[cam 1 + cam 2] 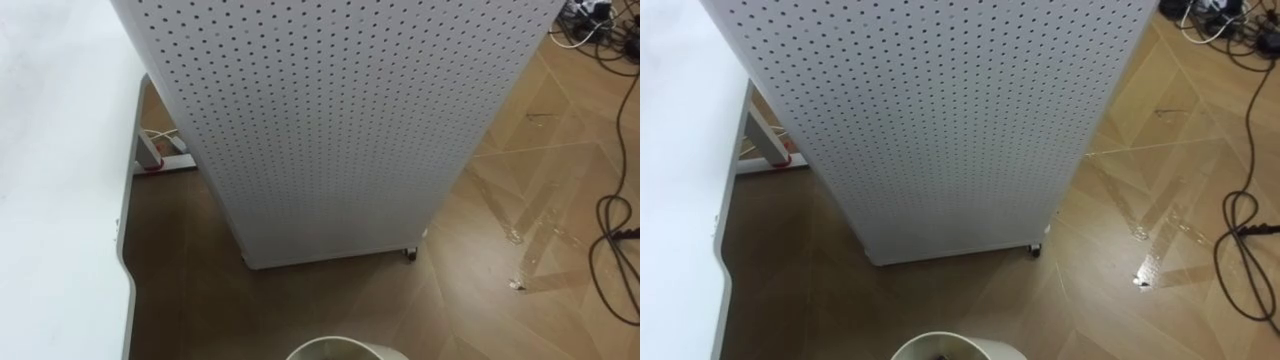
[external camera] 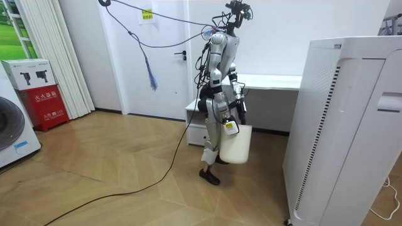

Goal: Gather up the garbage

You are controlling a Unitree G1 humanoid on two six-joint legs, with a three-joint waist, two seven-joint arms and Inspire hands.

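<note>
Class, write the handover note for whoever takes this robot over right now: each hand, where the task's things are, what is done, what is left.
Hands: in the room view a hand sits at the rim of the white bin, carried low before the robot; which hand, I cannot tell.
Where: the robot stands between the white desk and the tall perforated cabinet, facing the cabinet.
Done: something dark lies in the bin, too little showing to name.
Left: find more garbage; a pale speck on the floor right of the cabinet may be litter or glare, worth checking.
</note>
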